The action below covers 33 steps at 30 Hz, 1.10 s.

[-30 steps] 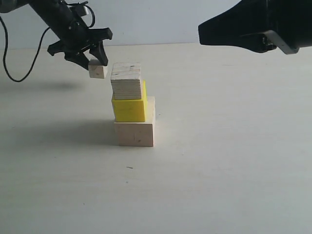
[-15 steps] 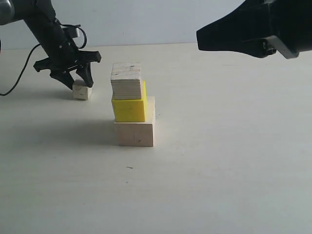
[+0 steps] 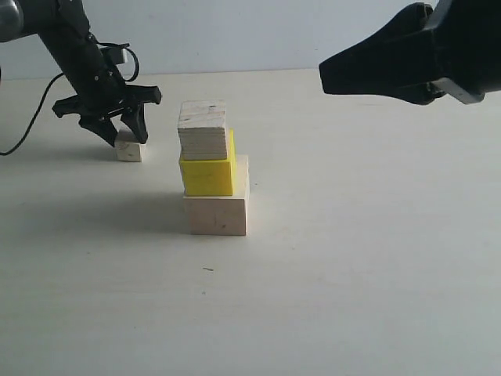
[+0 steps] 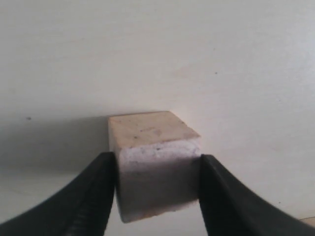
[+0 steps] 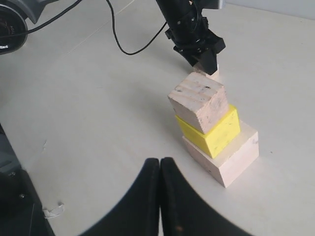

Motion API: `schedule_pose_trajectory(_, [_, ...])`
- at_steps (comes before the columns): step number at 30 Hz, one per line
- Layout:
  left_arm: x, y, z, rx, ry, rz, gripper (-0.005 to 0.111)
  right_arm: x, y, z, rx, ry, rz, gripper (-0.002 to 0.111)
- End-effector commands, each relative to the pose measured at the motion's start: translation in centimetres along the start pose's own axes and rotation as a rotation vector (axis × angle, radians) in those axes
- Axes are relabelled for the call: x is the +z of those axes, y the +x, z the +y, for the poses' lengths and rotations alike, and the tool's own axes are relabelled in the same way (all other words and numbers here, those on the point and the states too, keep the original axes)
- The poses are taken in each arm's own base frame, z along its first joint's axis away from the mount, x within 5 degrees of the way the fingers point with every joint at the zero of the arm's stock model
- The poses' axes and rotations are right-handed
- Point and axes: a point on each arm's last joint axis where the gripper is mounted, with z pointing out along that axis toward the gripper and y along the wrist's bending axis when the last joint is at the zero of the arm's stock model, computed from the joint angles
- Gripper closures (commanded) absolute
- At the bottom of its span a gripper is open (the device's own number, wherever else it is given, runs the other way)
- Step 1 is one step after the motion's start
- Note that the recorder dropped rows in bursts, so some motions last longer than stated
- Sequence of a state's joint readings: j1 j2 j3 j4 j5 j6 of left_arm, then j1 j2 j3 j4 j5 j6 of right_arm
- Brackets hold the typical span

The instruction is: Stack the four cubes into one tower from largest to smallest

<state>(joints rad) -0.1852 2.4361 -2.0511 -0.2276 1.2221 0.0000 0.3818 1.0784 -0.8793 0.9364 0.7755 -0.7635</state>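
Observation:
Three cubes stand stacked mid-table: the large pale wood cube [image 3: 218, 215] at the bottom, the yellow cube [image 3: 207, 176] on it, the small wood cube [image 3: 203, 129] on top, turned a little. The tiny wood cube [image 3: 129, 148] is down on the table left of the stack, and my left gripper [image 3: 125, 135] is shut on it. In the left wrist view both black fingers press the sides of the tiny cube [image 4: 155, 162]. My right gripper [image 3: 322, 74] hangs high at the right, shut and empty, with its fingers [image 5: 160, 161] together.
A black cable [image 3: 31, 117] trails from the left arm over the table's far left. The pale table [image 3: 352, 274] runs wide in front of and to the right of the stack. A small dark speck [image 3: 207, 269] lies in front of the stack.
The left gripper carried the tiny cube from beside the stack's top down and leftward onto the table. In the last half second it hardly moved. The right gripper shifted slightly.

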Motion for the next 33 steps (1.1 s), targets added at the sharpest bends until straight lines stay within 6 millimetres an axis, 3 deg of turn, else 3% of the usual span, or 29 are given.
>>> schedule_pose_trajectory(1, [-0.3,0.1,0.2,-0.002,-0.017,-0.003,0.053,-0.1,0.2,0.0,-0.005,0.003,0.006,0.108])
schedule_pose_trajectory(5, [-0.3,0.1,0.2,-0.001,-0.019,-0.003,0.046,-0.1,0.2,0.0,-0.005,0.003,0.006,0.108])
schedule_pose_trajectory(18, [-0.4,0.0,0.4,0.001,-0.068,-0.009,0.046,-0.1,0.3,0.0,-0.017,0.000,0.026,0.108])
schedule_pose_trajectory(33, [0.3,0.5,-2.6,0.056,-0.174,-0.006,0.046,-0.2,0.7,0.1,-0.042,-0.005,0.066,0.108])
